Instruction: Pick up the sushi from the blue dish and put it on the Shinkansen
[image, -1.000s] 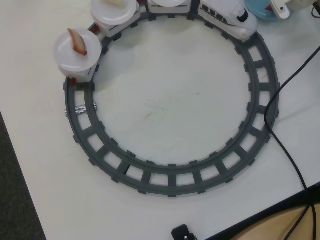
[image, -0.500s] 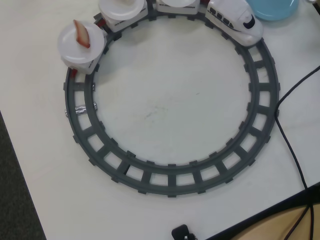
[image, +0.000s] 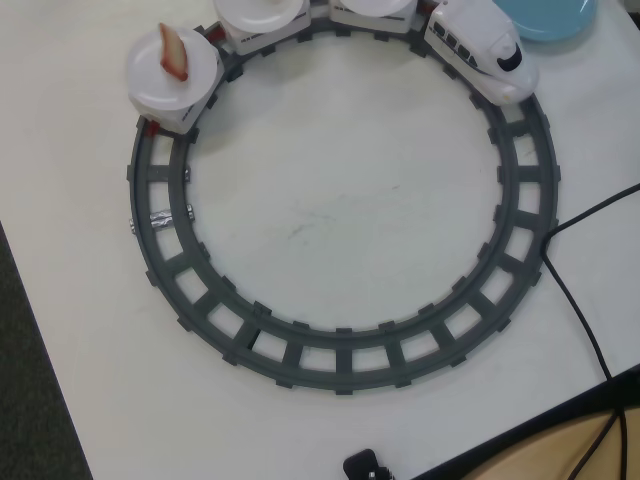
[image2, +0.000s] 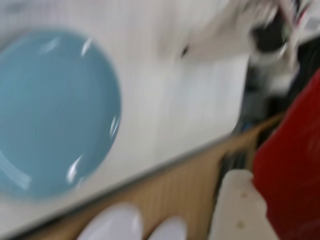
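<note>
The blue dish (image2: 50, 115) fills the left of the blurred wrist view and lies bare. It also shows at the top right edge of the overhead view (image: 545, 18). At the right of the wrist view a big red area shows beyond the table's edge. The Shinkansen (image: 490, 50) stands on the grey ring track (image: 340, 355) at the top right, nose next to the dish, with its plate-topped cars behind it along the top. My gripper is out of the overhead view.
The rear car's white plate (image: 172, 85) carries a thin reddish-brown-and-white strip (image: 173, 52). A black cable (image: 580, 300) runs across the table's right side. The table's front edge (image2: 165, 160) runs just below the dish. Two blurred white rounded shapes (image2: 115, 225) show beyond that edge.
</note>
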